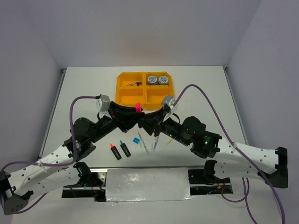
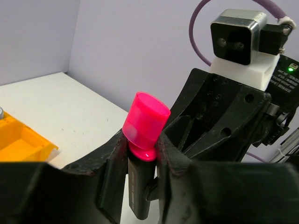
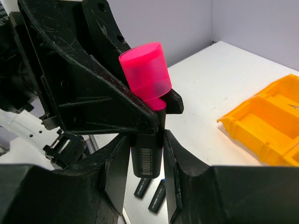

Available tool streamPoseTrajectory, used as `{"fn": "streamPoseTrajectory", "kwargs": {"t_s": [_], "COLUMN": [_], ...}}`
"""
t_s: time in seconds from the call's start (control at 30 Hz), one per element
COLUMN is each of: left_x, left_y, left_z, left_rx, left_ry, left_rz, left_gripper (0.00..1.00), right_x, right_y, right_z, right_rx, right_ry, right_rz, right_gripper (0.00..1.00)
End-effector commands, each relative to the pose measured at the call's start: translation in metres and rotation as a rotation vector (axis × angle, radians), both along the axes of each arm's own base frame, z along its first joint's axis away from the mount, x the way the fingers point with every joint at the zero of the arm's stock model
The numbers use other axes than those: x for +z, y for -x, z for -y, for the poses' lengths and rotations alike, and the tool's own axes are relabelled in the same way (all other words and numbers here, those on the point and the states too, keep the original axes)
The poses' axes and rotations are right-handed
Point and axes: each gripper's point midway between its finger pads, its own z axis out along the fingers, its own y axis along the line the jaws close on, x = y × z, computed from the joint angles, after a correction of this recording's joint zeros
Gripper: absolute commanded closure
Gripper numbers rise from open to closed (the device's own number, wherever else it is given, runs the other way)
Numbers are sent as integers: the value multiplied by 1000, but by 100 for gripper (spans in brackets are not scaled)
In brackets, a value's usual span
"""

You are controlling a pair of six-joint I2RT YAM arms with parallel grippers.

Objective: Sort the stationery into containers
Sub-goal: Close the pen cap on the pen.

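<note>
A black highlighter with a pink cap [image 1: 138, 107] stands upright in the air just in front of the orange-yellow tray [image 1: 122, 88], held from both sides. My left gripper [image 2: 140, 149] is shut on the barrel right under the cap [image 2: 145, 119]. My right gripper [image 3: 145, 154] is shut on the lower barrel [image 3: 146, 156], below the left fingers [image 3: 93, 93]. In the overhead view the two grippers [image 1: 132, 113] [image 1: 145, 115] meet at the highlighter. Two patterned tape rolls [image 1: 152, 80] [image 1: 163, 80] lie in the tray's far right compartment, and a thin item [image 1: 135, 84] lies in the far left one.
On the table near the arms' bases lie an orange-capped highlighter [image 1: 115, 151], a blue-capped highlighter [image 1: 124, 148], a small blue square [image 1: 137, 140] and thin pale pens [image 1: 143, 143] [image 1: 155, 142]. The tray's corner [image 2: 23, 142] [image 3: 266, 121] shows in both wrist views.
</note>
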Motion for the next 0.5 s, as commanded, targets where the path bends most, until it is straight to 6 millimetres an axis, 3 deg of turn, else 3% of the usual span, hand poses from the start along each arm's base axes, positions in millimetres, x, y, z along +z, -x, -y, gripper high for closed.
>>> {"fn": "streamPoseTrajectory", "kwargs": {"t_s": [0.0, 0.27, 0.33, 0.37, 0.47], "left_x": [17, 6, 3, 3, 3], "left_y": [-4, -1, 1, 1, 5], "left_z": [-7, 3, 9, 11, 18], "left_rx": [46, 0, -27, -37, -82], "left_ry": [22, -21, -40, -50, -78], "left_rz": [30, 16, 15, 19, 30], "left_gripper": [68, 83, 90, 98, 100], "right_x": [34, 36, 36, 37, 37], "right_y": [3, -7, -7, -7, -5], "right_z": [2, 6, 7, 8, 7], "right_rx": [-16, -79, -83, -83, -71], "right_ry": [-58, -62, -62, -64, -63], "right_rz": [45, 31, 34, 36, 46], "right_gripper": [90, 90, 90, 90, 86]}}
